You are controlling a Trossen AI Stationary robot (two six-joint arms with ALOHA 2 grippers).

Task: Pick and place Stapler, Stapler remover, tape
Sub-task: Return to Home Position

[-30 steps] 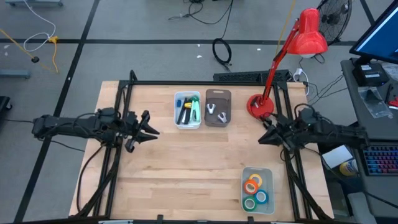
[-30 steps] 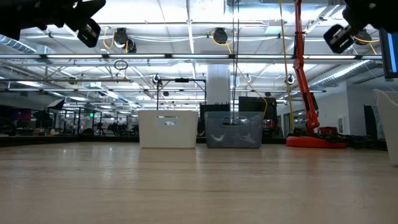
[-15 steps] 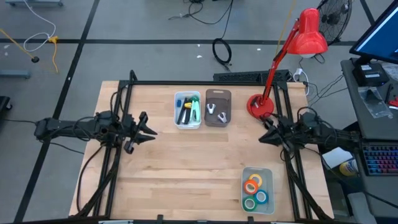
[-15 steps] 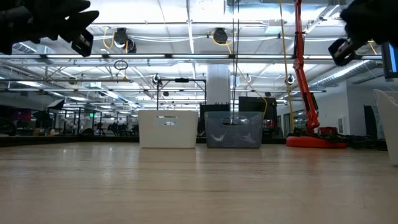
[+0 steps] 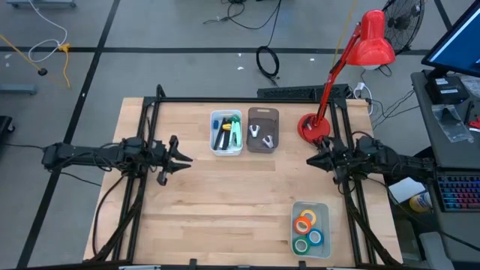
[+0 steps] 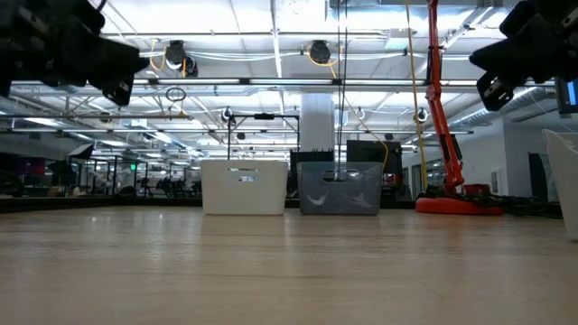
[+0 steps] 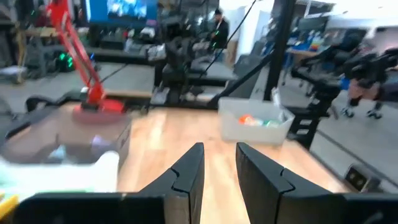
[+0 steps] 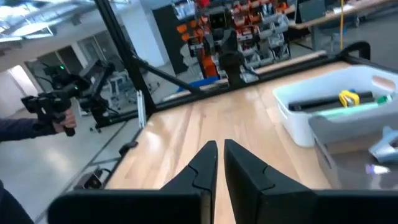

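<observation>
The left gripper (image 5: 183, 157) is hanging above the light wooden table (image 5: 225, 202) at 9 o'clock, pointing toward the centre. In the left wrist view its two dark fingers (image 7: 186, 177) are standing a little apart, with bare tabletop showing through the gap and nothing between them. The right gripper (image 5: 312, 160) is hovering at 3 o'clock, facing inward. Its fingers (image 8: 202, 165) are drawn almost together, leaving only a sliver of wood visible, and they are gripping nothing.

The four small ring-shaped rolls of tape are lying in a pale translucent rectangular bin (image 5: 310, 204) at about 5 o'clock, near the table's front edge. The orange roll (image 5: 304, 223) and the yellow roll (image 5: 310, 216) are overlapping at the bin's far end. The green roll (image 5: 301, 245) and the blue roll (image 5: 315, 238) are sitting side by side at its near end.

At 12 o'clock a white plastic bin (image 5: 226, 152) and a dark grey bin (image 5: 263, 114) are standing side by side. The white one is holding black, yellow and green tools (image 5: 225, 133), too small to name. The dark one is holding small shiny metal pieces (image 5: 259, 133). A red desk lamp (image 5: 314, 127) is standing at 2 o'clock, just beyond the right gripper.

In the right wrist view, beyond the table, a person's hand (image 8: 64, 118) is holding a dark object.
</observation>
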